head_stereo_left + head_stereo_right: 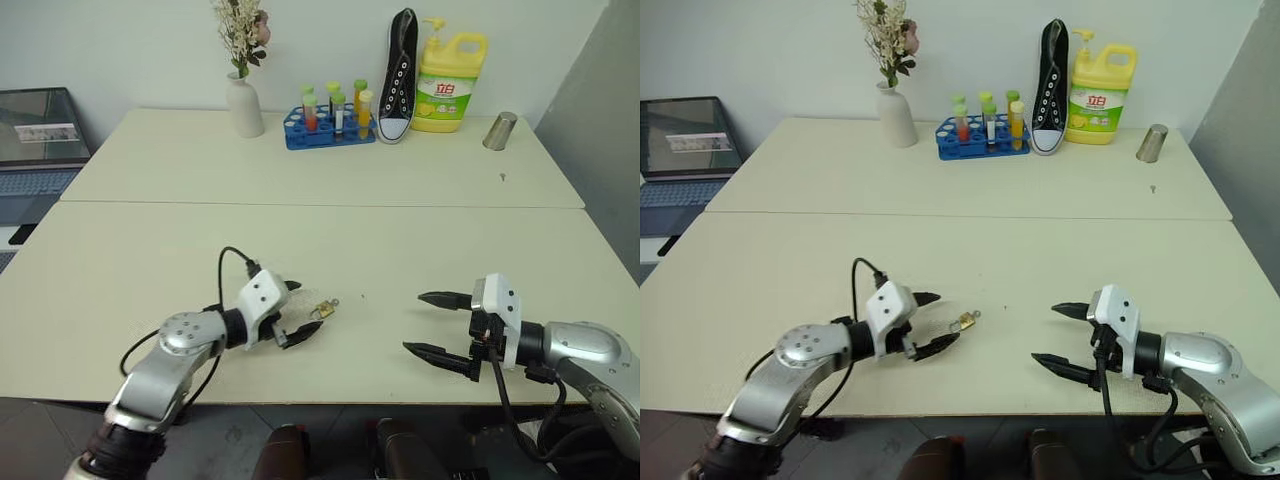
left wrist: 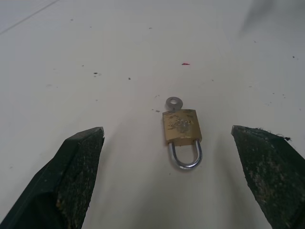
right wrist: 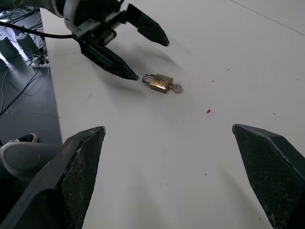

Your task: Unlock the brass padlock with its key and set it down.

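Note:
The brass padlock (image 2: 181, 127) lies flat on the cream table (image 1: 330, 170), its silvery shackle (image 2: 185, 154) pointing toward my left gripper. The key (image 2: 173, 103) sticks out of the far end of its body. My left gripper (image 1: 298, 312) is open just short of the padlock (image 1: 322, 312), fingers either side of the line to it, not touching. My right gripper (image 1: 435, 324) hangs open over the table to the right, well apart from the lock. From the right wrist the padlock (image 3: 161, 82) and the left gripper's fingers (image 3: 110, 61) show together.
At the table's far edge stand a white vase with flowers (image 1: 243, 100), a blue rack of tubes (image 1: 328, 118), a black sneaker (image 1: 399, 75), a yellow detergent bottle (image 1: 449, 80) and a metal cup (image 1: 499, 131). A laptop (image 1: 35, 140) sits off to the left.

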Available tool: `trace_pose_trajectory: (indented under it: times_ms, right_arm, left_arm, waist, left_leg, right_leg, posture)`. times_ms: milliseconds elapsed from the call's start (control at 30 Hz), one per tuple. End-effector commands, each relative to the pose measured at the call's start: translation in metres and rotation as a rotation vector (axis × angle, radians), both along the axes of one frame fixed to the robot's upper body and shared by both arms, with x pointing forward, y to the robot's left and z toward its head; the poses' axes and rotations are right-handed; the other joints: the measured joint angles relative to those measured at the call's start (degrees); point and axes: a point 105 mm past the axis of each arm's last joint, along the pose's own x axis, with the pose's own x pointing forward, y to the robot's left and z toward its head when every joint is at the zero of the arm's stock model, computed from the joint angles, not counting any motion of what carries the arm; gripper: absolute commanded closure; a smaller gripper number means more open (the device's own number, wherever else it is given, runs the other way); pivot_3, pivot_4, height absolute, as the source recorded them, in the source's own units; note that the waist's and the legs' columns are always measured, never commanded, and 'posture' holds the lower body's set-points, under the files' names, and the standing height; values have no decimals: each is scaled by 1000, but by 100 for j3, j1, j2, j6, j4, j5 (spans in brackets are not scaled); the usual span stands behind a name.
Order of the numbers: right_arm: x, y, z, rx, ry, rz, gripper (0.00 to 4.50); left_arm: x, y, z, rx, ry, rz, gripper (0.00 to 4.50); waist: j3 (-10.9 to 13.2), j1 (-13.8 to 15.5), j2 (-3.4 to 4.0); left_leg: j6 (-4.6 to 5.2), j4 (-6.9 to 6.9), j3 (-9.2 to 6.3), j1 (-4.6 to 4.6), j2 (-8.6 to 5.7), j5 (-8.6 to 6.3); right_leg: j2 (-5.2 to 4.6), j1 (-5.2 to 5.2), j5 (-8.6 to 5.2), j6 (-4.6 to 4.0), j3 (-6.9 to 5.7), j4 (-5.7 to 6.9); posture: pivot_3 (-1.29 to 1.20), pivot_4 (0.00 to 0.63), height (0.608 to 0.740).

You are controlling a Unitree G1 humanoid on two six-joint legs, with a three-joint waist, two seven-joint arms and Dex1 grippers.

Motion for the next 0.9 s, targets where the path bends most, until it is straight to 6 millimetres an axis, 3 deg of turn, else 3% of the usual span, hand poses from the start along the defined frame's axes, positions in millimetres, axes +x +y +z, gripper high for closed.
trace_pose_trajectory:
  times_ms: [33, 833, 900]
  right_arm:
    - [-7, 7, 7, 9, -25, 22, 20]
    - [-14, 11, 9, 12, -20, -1, 20]
    - [-15, 11, 10, 14, -21, -3, 0]
  left_arm:
    - [10, -6, 4, 18, -32, 23, 0]
    - [11, -17, -15, 48, 92, 18, 0]
    - [10, -17, -16, 53, 99, 18, 391]
  waist:
    - [1, 0, -2]
    - [-1, -3, -2]
    - [-1, -2, -3]
  left_leg:
    - [0, 0, -1, 0, 0, 0]
    - [0, 1, -3, 0, 0, 0]
    - [0, 1, -3, 0, 0, 0]
  right_leg:
    - [7, 0, 0, 0, 0, 0]
    - [14, 1, 0, 0, 0, 0]
    - [14, 1, 0, 0, 0, 0]
  posture:
    - [0, 150, 740]
    - [0, 150, 740]
    - [0, 150, 740]
